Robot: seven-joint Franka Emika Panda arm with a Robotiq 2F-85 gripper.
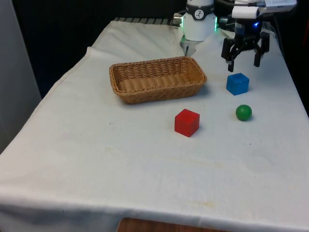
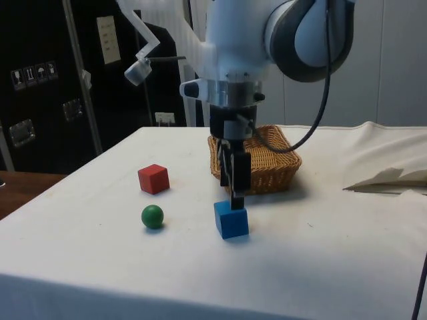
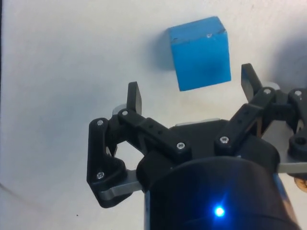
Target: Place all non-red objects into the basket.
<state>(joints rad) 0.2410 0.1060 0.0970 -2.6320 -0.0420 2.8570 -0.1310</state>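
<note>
A blue cube rests on the white cloth at the front view's right. My gripper hovers open just above and slightly behind it, with nothing between the fingers. A green ball lies nearer the camera than the cube in the front view. A red cube sits toward the middle of the table. The wicker basket stands empty to the front view's left of the gripper.
The cloth is bunched into folds at the side view's right. The table's right edge in the front view runs close to the blue cube and the green ball.
</note>
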